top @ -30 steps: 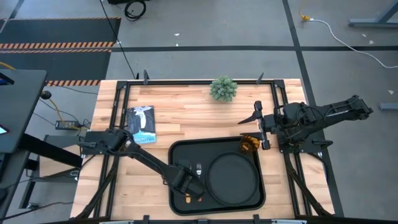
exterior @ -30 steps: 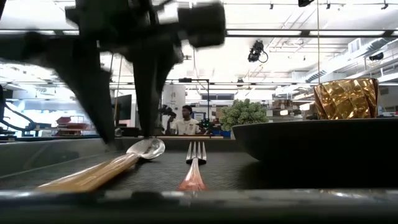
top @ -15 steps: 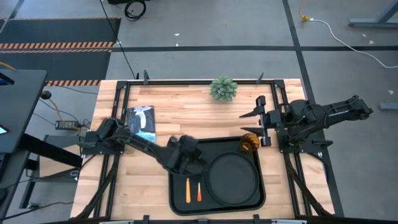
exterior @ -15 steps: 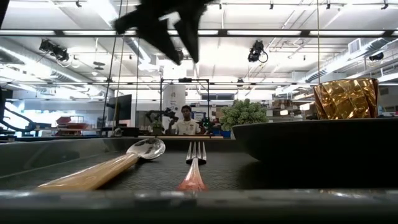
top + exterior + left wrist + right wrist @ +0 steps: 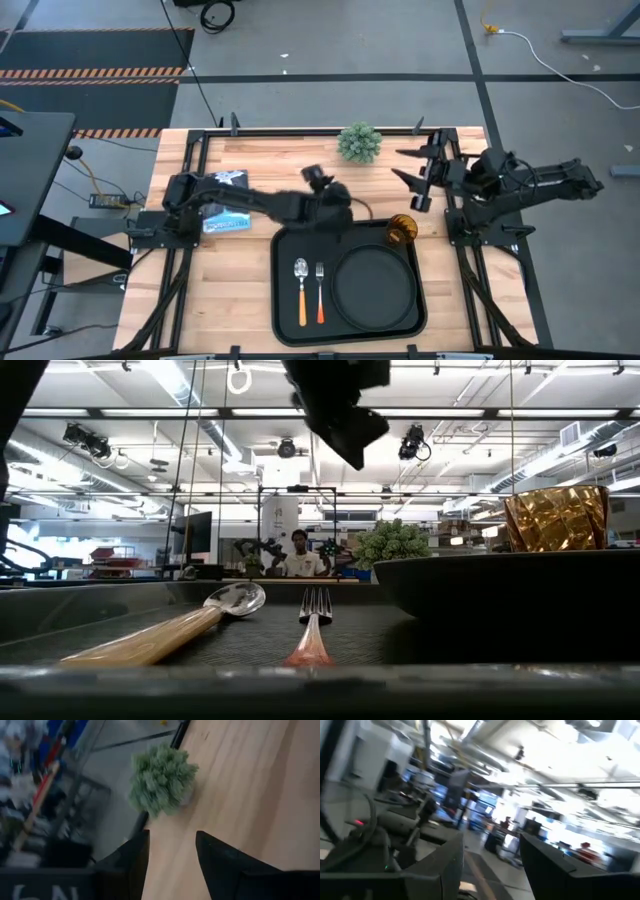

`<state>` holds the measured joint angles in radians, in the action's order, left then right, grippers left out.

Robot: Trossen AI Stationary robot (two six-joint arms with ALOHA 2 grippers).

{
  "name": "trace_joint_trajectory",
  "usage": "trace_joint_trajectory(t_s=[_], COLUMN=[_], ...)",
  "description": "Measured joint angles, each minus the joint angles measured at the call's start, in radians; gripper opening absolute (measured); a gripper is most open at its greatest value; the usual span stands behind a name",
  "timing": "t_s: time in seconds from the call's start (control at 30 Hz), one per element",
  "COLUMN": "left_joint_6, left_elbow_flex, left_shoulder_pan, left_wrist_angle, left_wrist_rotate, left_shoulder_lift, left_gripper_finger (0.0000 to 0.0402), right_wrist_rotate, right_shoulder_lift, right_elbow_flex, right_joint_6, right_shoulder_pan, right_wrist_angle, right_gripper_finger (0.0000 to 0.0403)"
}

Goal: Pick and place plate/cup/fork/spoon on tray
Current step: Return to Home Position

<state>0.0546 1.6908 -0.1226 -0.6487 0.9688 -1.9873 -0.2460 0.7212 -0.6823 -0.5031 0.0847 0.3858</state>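
Observation:
The black tray (image 5: 288, 320) lies at the table's near middle. On it the round black plate (image 5: 375, 285) sits at the right. The spoon (image 5: 300, 291) and the fork (image 5: 320, 290) lie side by side at the left, handles toward the near edge; both show in the low view, spoon (image 5: 170, 632) and fork (image 5: 312, 625). The amber cup (image 5: 402, 230) stands at the tray's far right corner. My left gripper (image 5: 335, 200) is open and empty above the tray's far edge. My right gripper (image 5: 412, 166) is open and empty at the far right.
A small green plant (image 5: 359, 143) stands at the table's far middle and shows ahead of my left fingers (image 5: 161, 780). A blue-and-white package (image 5: 228, 200) lies at the left. A person shows in the room beyond the table (image 5: 300, 555).
My left gripper has risen from beside the spoon at the tray's near left and gone toward the far edge, past the tray's far rim. The spoon and fork have stayed lying on the tray. My right gripper has drawn back toward the far edge.

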Motion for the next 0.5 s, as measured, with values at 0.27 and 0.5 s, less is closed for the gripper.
trace_joint_trajectory(t_s=[0.27, 0.5], left_joint_6=[-0.475, -0.498], left_elbow_flex=[0.0, 0.0], left_shoulder_pan=[0.111, 0.132], left_wrist_angle=[0.195, 0.053], left_wrist_rotate=[-0.058, -0.103], left_shoulder_lift=[0.0, 0.052], left_gripper_finger=[0.0172, 0.0154], right_wrist_rotate=[-0.107, -0.135], right_shoulder_lift=[-0.01, -0.115], right_elbow_flex=[0.001, 0.001], right_joint_6=[0.014, 0.144], right_shoulder_pan=[-0.062, -0.031], right_wrist_angle=[-0.062, -0.172], right_gripper_finger=[0.0196, 0.0196])
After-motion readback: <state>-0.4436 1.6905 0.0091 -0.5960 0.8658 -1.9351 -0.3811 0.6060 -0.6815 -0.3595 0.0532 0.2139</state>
